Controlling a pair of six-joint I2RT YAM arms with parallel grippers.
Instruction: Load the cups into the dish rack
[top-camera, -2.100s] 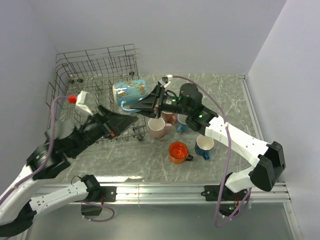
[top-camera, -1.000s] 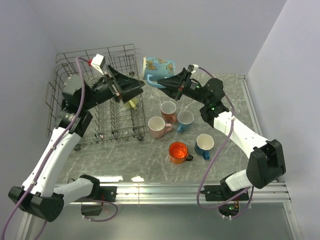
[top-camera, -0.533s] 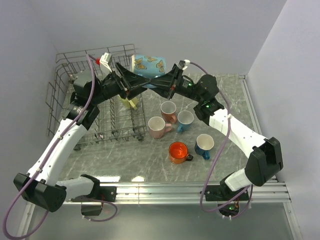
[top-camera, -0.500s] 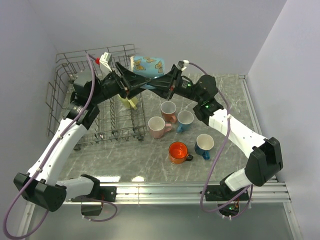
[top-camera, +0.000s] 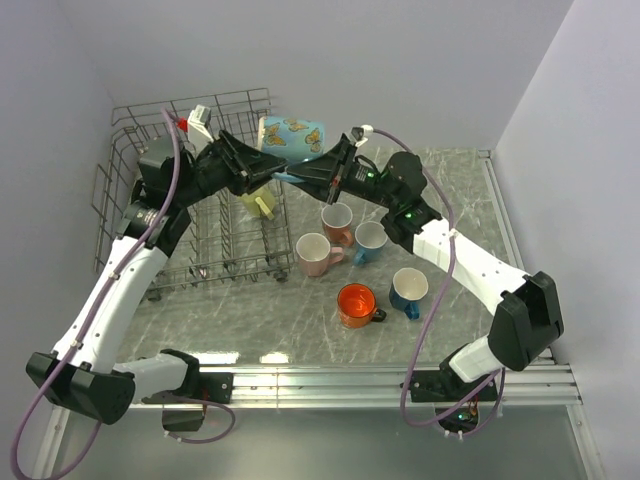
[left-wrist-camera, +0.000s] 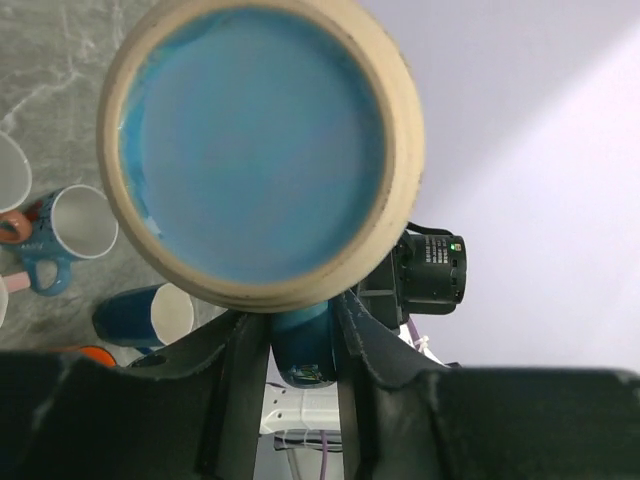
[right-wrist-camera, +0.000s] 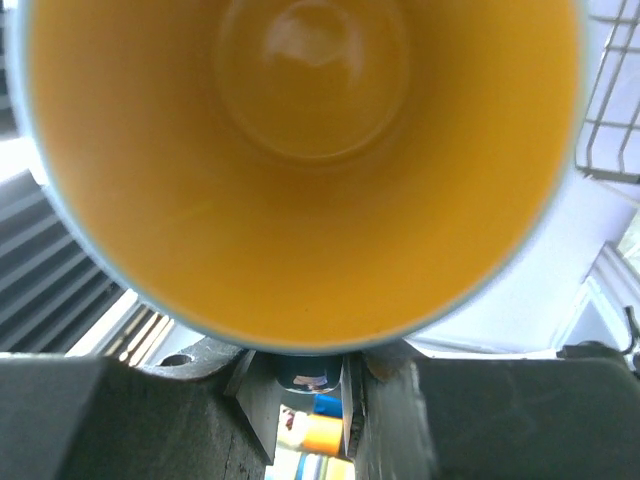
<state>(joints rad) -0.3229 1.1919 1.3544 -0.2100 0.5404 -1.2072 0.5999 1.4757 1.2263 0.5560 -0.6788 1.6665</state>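
Grey marbled tabletop (top-camera: 470, 195), pale walls (top-camera: 400, 60), metal rail (top-camera: 330, 379) along the near edge.

The desk (top-camera: 460, 210) is a grey slab with pale marble veining. The dish rack (top-camera: 215, 125) stands on its far left part. Five mugs sit upright and mouth-up on the bare surface, all to the right of the dish rack. The pale pink mug (top-camera: 314, 254) is just beside the rack's near right corner. The salmon mug (top-camera: 337, 220) and light blue mug (top-camera: 371, 240) are a little farther right of the rack. The orange mug (top-camera: 354, 303) and dark blue mug (top-camera: 409, 290) stand farthest from it, toward the desk's near edge.
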